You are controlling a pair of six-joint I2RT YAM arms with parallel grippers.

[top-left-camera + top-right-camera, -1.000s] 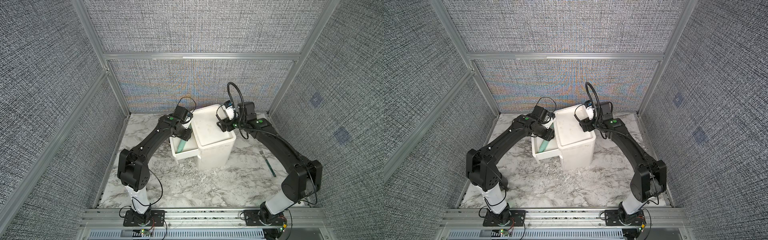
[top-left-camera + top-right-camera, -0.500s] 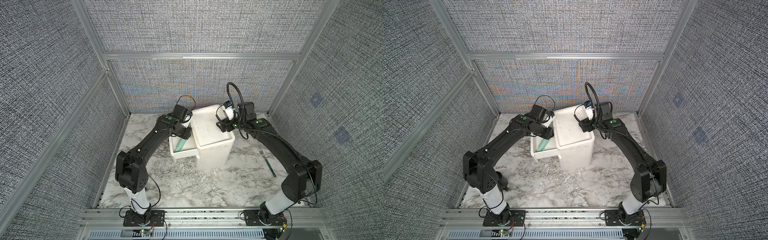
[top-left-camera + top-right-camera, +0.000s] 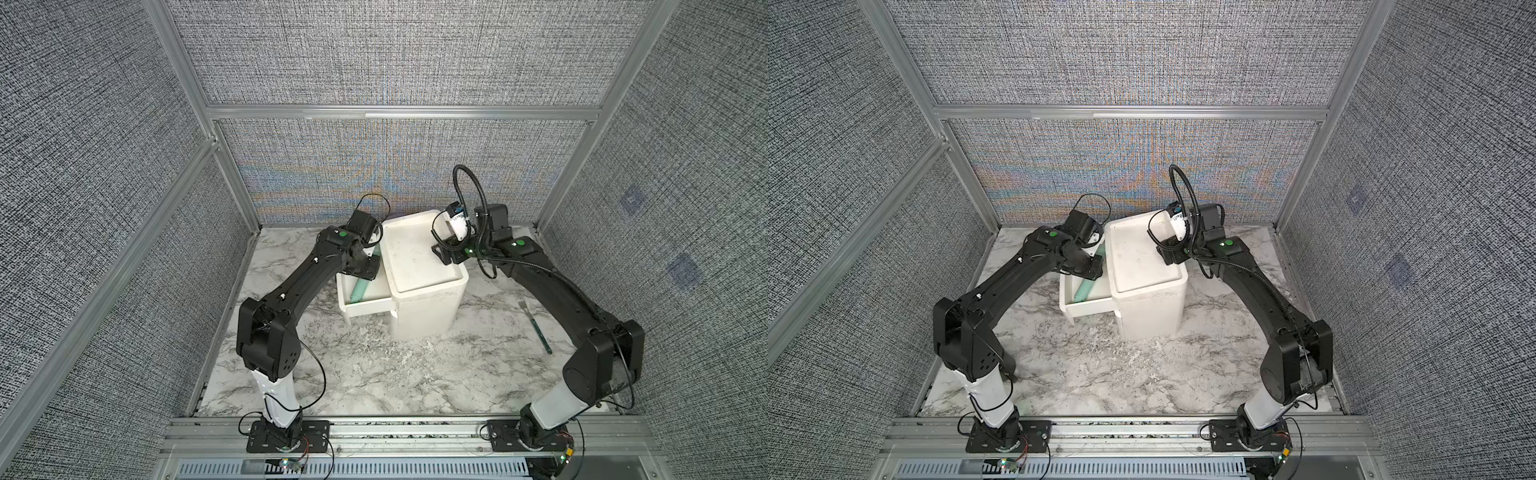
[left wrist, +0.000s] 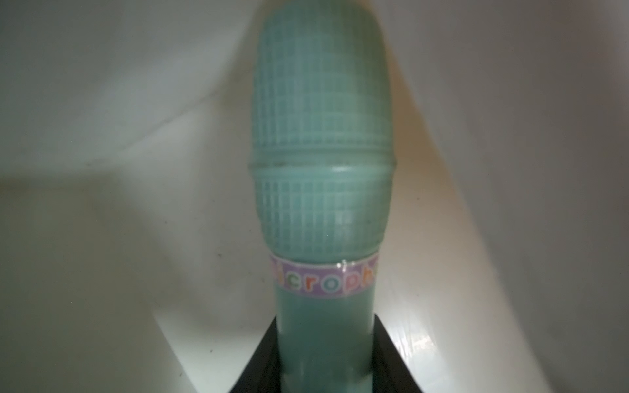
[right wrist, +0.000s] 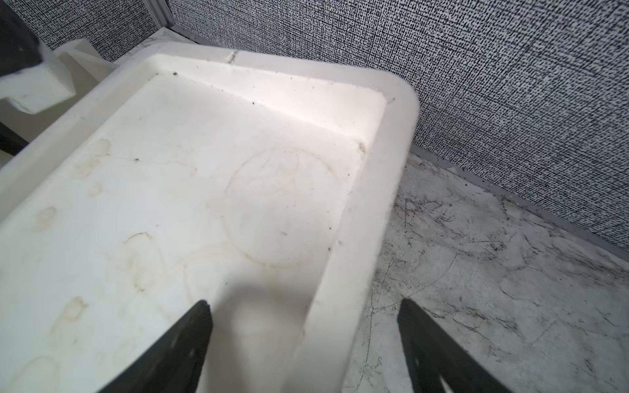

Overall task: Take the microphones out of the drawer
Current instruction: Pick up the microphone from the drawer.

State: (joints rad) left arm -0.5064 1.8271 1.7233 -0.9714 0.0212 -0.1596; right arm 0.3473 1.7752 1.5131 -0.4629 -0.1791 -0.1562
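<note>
1. My left gripper is clamped on the microphone. The black fingers press its teal handle from both sides, just below the purple band of coloured letters.
2. Looking out along it, the gridded teal head points away from my wrist, towards a white inner corner of the drawer. I can't tell whether it rests on the drawer floor or hangs clear of it.
3. In both top views the microphone runs lengthwise inside the pulled-out drawer, and my left arm reaches down into it from above.
4. That drawer juts from the upper part of the white drawer unit, on the side facing my left arm.
5. Over on the other side, my right gripper is spread open and holds nothing. One finger sits over the unit's stained, recessed top, the other out over the table side, and the raised rim lies between them.
6. Around it all is the marbled table. A green-handled fork lies on it beside my right arm, well apart from the drawer.
</note>
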